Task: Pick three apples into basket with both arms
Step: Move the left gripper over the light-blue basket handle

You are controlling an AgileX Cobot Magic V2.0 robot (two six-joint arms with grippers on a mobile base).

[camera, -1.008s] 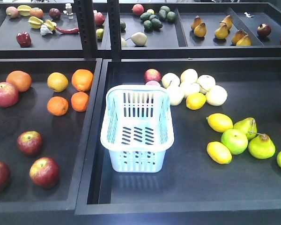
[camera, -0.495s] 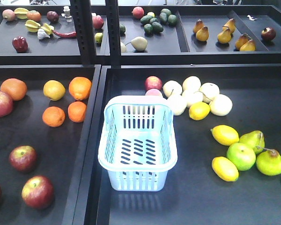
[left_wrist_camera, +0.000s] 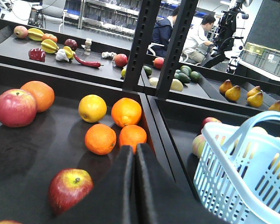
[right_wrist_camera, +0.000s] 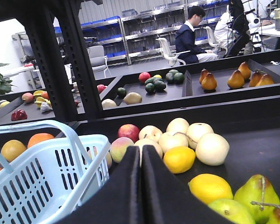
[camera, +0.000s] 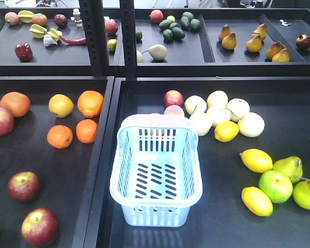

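Note:
Four dark red apples lie in the left tray: one at the far left (camera: 0, 121) (left_wrist_camera: 15, 107), one lower down (camera: 24, 186) (left_wrist_camera: 70, 189), two near the front (camera: 40, 226). The pale blue basket (camera: 155, 214) stands empty in the right tray, close to the divider, and also shows in the wrist views (left_wrist_camera: 242, 177) (right_wrist_camera: 37, 182). My left gripper (left_wrist_camera: 133, 148) is shut on nothing, above the left tray with the nearer apple to its lower left. My right gripper (right_wrist_camera: 141, 149) is shut on nothing, just right of the basket. Neither arm appears in the front view.
Oranges (camera: 90, 103) and a yellow fruit (camera: 61, 105) lie behind the apples. Pale round fruits (camera: 217, 111), lemons (camera: 257, 160) and green pears (camera: 276, 186) fill the right tray. A raised black divider (camera: 106, 155) separates the trays. Two black posts (camera: 111, 36) stand before the back shelf.
In the front view the whole scene has slid downward and looks slightly nearer. Fruit and basket keep their places relative to one another.

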